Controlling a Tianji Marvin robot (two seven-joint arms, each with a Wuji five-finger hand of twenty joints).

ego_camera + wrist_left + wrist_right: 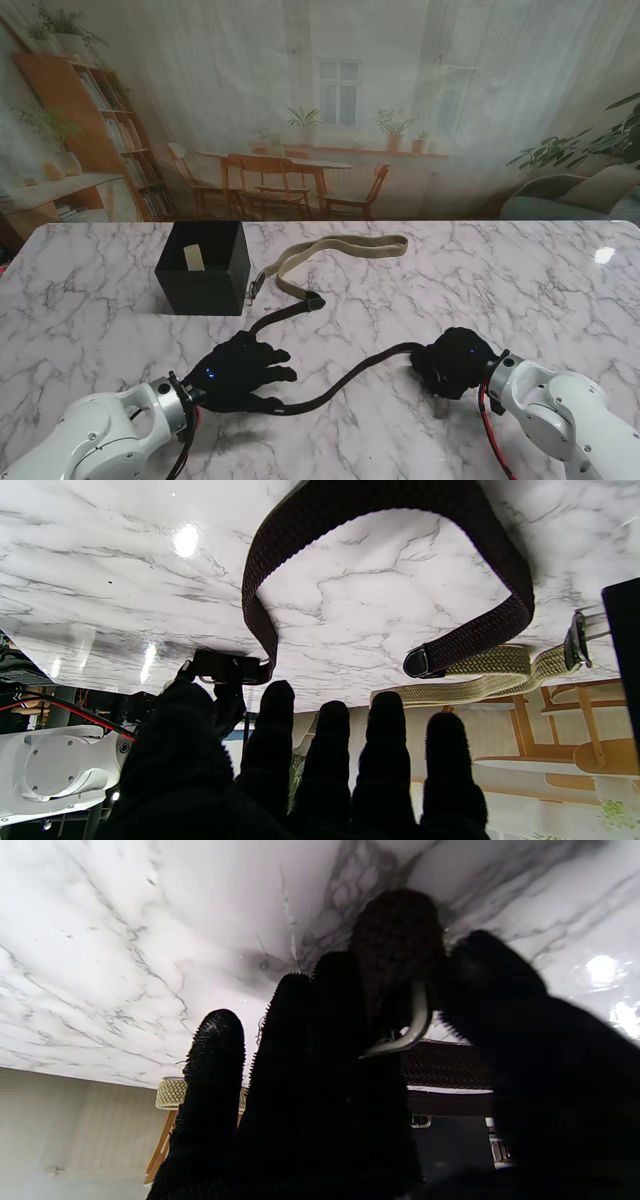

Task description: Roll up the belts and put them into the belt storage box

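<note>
Our right hand curls closed around the buckle end of the dark belt on the marble surface.
Our left hand hovers open, fingers spread, above that belt's middle, gripping nothing. The tan belt lies beside the black storage box, farther from us.

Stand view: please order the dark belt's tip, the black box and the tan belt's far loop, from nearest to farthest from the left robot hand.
From the left robot hand:
1. Dark belt's tip, farther from me, slightly right.
2. Black box, farther from me.
3. Tan belt's far loop, far right.
</note>
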